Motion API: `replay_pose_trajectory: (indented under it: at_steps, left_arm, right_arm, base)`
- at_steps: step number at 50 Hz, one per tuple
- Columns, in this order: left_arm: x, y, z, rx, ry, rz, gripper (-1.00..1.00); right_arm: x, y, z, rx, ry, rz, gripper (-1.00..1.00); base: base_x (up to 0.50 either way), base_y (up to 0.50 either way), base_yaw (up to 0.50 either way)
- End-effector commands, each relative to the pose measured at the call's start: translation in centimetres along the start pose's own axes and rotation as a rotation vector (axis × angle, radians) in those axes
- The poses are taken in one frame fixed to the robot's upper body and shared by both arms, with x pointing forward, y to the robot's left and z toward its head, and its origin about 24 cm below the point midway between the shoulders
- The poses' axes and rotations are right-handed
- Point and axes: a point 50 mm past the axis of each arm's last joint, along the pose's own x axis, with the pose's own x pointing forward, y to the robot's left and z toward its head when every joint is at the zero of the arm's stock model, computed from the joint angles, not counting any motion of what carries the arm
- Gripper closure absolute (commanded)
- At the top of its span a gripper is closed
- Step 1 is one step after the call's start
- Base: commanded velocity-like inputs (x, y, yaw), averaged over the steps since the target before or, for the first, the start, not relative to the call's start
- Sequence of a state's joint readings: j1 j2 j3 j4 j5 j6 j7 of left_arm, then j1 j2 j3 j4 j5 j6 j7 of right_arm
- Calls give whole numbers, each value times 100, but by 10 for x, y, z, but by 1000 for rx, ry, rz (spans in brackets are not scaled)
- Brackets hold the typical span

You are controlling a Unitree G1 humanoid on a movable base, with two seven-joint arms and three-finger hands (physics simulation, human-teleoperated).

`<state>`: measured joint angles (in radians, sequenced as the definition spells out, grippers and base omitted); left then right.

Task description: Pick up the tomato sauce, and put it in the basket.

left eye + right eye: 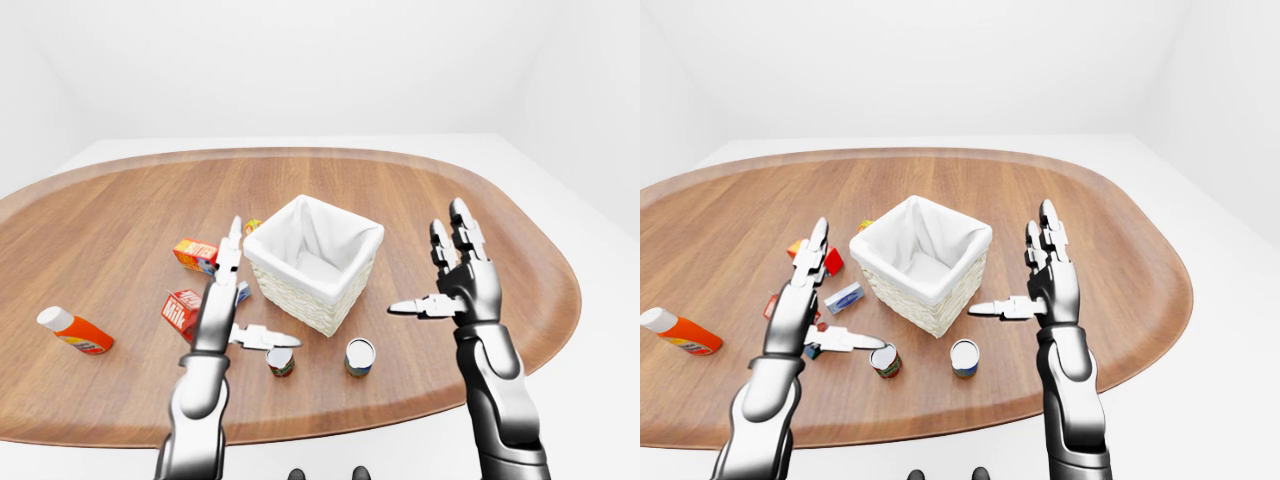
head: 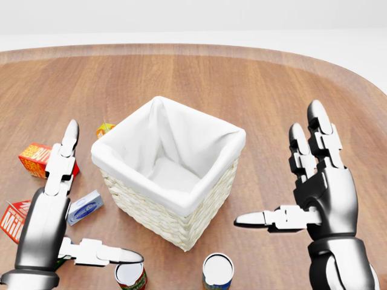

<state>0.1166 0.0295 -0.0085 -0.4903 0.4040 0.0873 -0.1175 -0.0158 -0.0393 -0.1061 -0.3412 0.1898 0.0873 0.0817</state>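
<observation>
Partly hidden under left hand [image 2: 51,223] thumb: red-labelled can [image 2: 130,277].

The tabletop [image 1: 120,220] is warm brown wood with streaky grain. The basket [image 2: 175,214] is cream wicker in a tight weave, lined with plain white cloth. Both hands, left hand [image 2: 51,217] and right hand [image 2: 323,187], are glossy silver with black joints. One can [image 2: 132,277] wears a red and green label, another can [image 2: 217,272] a blue one. The milk carton [image 1: 181,310] is red with white lettering. A bottle [image 1: 75,330] is orange with a white cap. A small box [image 2: 84,207] is pale blue.
</observation>
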Motion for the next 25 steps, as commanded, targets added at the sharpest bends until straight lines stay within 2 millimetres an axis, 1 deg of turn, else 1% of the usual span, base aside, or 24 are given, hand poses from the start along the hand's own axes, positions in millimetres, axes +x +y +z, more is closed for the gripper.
replay_pose_trajectory:
  at_steps: [1,21,25]
  left_arm:
    - [-3,-5,-5,30,30,-16,-100]
    - [-5,-9,-8,51,50,-15,-100]
    - [-7,-7,-8,54,52,-8,-100]
  right_arm:
    - [1,0,-1,1,2,-2,-100]
    - [4,-2,1,1,-7,-10,-100]
    - [4,-2,2,2,-9,-10,-100]
  base:
    - [0,0,0]
    - [0,0,0]
    - [0,0,0]
